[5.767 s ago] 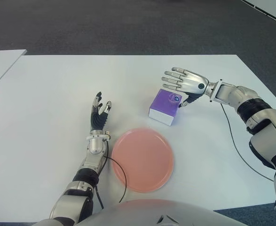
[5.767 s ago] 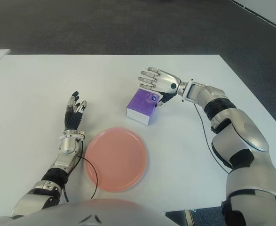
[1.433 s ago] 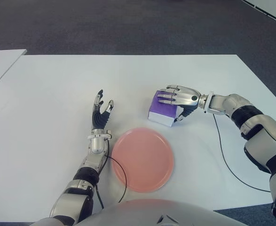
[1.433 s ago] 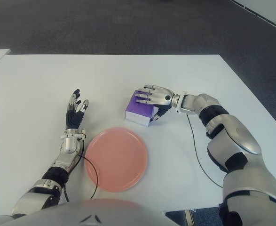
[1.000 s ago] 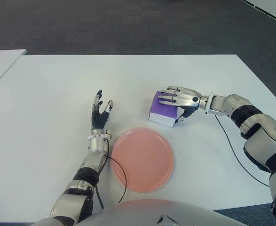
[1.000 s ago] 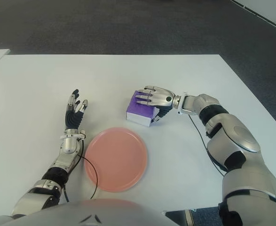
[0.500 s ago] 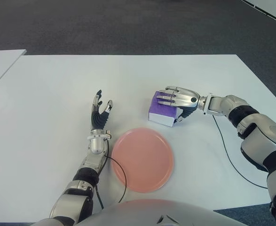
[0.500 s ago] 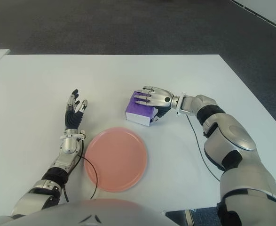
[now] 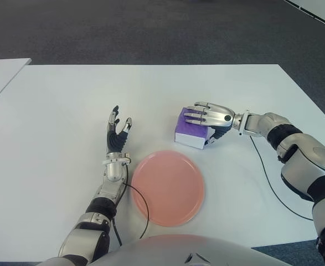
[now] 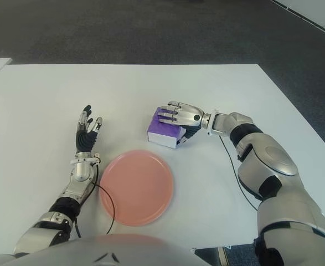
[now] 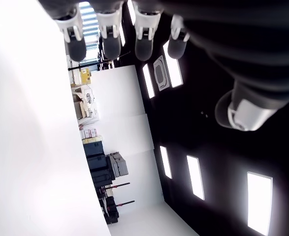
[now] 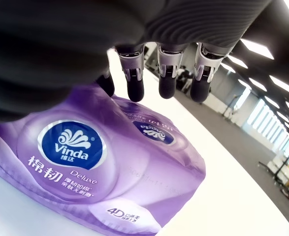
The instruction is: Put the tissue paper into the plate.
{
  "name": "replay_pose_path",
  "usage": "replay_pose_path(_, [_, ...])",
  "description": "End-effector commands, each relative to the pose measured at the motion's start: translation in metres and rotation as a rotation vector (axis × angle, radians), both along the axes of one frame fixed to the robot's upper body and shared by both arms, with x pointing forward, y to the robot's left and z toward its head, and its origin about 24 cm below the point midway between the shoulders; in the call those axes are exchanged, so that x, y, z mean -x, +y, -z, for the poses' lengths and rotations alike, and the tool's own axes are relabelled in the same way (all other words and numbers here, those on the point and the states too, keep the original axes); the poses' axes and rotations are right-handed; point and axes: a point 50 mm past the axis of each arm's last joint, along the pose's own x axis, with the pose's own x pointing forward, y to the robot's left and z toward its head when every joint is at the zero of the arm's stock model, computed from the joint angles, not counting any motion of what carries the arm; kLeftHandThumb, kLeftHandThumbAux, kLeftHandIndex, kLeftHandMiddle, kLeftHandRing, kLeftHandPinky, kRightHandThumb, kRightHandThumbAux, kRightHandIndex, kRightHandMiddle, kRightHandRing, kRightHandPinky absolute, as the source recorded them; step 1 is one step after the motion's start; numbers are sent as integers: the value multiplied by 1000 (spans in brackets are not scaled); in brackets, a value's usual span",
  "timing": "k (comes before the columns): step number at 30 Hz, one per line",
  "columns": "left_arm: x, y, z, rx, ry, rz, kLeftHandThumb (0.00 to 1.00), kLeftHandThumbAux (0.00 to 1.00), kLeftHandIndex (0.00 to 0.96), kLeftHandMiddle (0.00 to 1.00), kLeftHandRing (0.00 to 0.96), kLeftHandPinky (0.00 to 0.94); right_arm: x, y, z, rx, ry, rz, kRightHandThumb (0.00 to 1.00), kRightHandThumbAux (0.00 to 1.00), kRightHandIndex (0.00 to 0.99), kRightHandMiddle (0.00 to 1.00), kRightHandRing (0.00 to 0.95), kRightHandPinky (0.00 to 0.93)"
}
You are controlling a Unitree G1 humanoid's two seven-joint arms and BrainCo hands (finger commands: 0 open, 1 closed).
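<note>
The tissue paper is a purple soft pack (image 9: 189, 133) lying on the white table (image 9: 57, 111), just beyond the right rim of the pink plate (image 9: 168, 187). My right hand (image 9: 207, 117) is over the pack from its right side. The straight fingers (image 12: 166, 69) reach across its top, and the thumb is down by its right end. In the right wrist view the pack (image 12: 85, 162) fills the space under the palm and the fingertips are not curled around it. My left hand (image 9: 117, 134) is open and upright, left of the plate, holding nothing.
A black cable (image 9: 139, 200) loops from my left forearm along the plate's left rim. Another cable (image 9: 270, 183) trails over the table under my right arm. A second white table (image 9: 1, 72) stands at the far left, and dark floor lies beyond.
Over the last seconds my right hand came down from above the pack and laid its fingers across the top. In the last second it barely shifted. The left hand stayed put.
</note>
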Motion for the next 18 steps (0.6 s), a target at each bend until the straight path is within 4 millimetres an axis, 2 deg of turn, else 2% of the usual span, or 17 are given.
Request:
replay_pose_path(1, [27, 3, 30, 3, 139, -28, 32, 465, 0, 0, 0, 0, 4, 1, 9, 37, 46, -3, 381, 243, 0, 0, 0, 0])
replay_pose_path(12, [28, 3, 31, 4, 152, -31, 32, 467, 0, 0, 0, 0, 5, 4, 11, 63, 6, -66, 394, 263, 0, 0, 0, 0])
replay_pose_path(18, [28, 3, 30, 5, 152, -38, 28, 462, 0, 0, 0, 0, 4, 16, 9, 55, -40, -125, 414, 334, 0, 0, 0, 0])
